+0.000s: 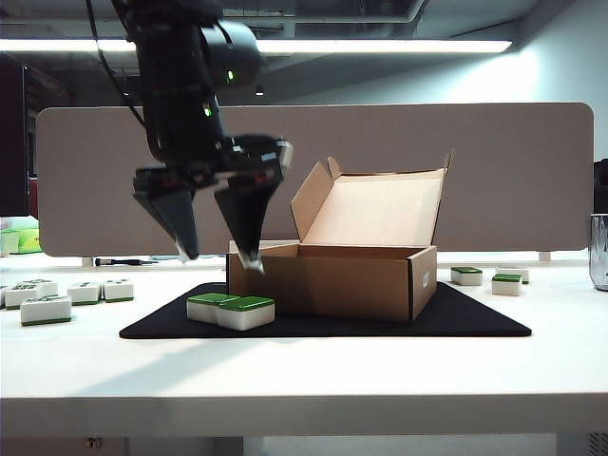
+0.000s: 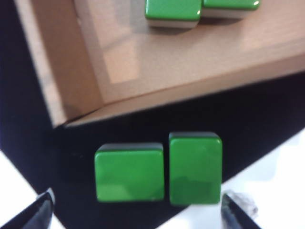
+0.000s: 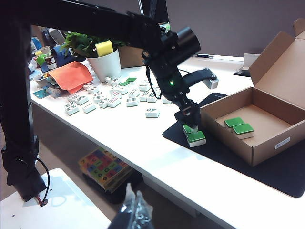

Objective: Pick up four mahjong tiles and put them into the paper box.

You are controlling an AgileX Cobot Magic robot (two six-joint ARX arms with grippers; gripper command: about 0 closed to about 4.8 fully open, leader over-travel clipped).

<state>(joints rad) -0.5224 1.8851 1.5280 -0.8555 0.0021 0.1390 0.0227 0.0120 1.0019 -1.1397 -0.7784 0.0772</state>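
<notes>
Two green-topped mahjong tiles (image 1: pixel 211 305) (image 1: pixel 247 312) lie side by side on the black mat, just in front of the left corner of the brown paper box (image 1: pixel 332 281). My left gripper (image 1: pixel 220 258) hangs open above them, holding nothing. In the left wrist view the same pair (image 2: pixel 129 172) (image 2: pixel 195 167) lies between the spread fingertips (image 2: pixel 42 212) of the left gripper (image 2: pixel 138 215). Two more green tiles (image 3: pixel 233 122) (image 3: pixel 243 129) lie inside the open box (image 3: pixel 267 145). My right gripper (image 3: pixel 136 210) is shut and empty, off the table's edge, far from the box.
The black mat (image 1: pixel 475 318) carries the box, whose lid (image 1: pixel 380 211) stands upright. Two other green-topped tiles (image 1: pixel 466 275) (image 1: pixel 506 283) lie right of the mat. Several white-faced tiles (image 1: pixel 46 309) are scattered to the left, near a potted plant (image 3: pixel 102 62) and an orange cloth (image 3: pixel 71 76). A glass (image 1: pixel 598 252) is at the far right.
</notes>
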